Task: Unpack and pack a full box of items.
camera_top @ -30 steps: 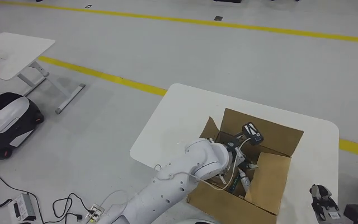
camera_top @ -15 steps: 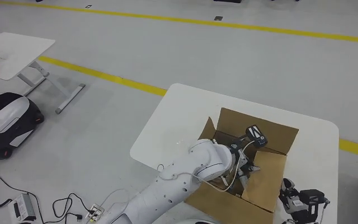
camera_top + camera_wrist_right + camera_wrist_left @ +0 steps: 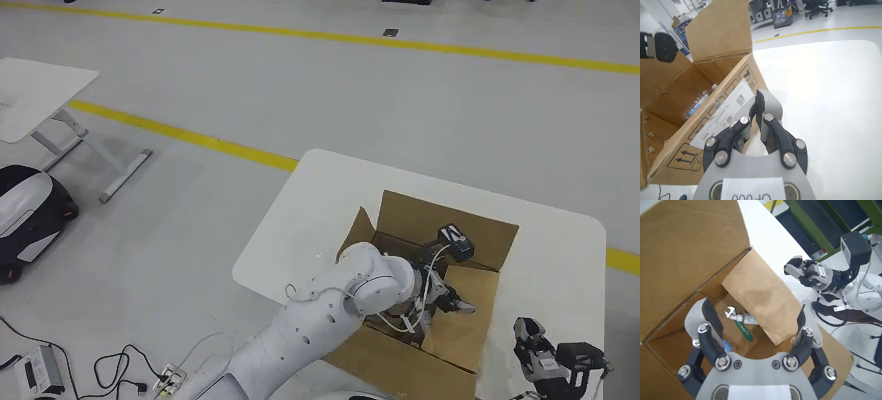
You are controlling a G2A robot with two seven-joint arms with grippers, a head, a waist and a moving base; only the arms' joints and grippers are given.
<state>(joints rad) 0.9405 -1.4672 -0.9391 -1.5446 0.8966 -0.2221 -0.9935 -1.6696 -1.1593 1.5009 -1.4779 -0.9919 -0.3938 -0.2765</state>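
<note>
The open cardboard box [image 3: 430, 212] stands on the white table [image 3: 320, 200], toward its near edge. The left gripper [image 3: 755, 307] hangs inside, claw released and empty, above a green-handled wrench [image 3: 743, 328] and a white tube [image 3: 747, 319] on the box floor. The right gripper [image 3: 757, 103] sits just outside the box's right wall, clenched on nothing.

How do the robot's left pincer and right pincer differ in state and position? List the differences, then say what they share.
The left pincer is open; the right pincer is shut. The left pincer hangs over the inside of the cardboard box; the right pincer is outside it, beside its printed outer wall, above the white table. Both hold nothing and share the same grey-and-black build.
</note>
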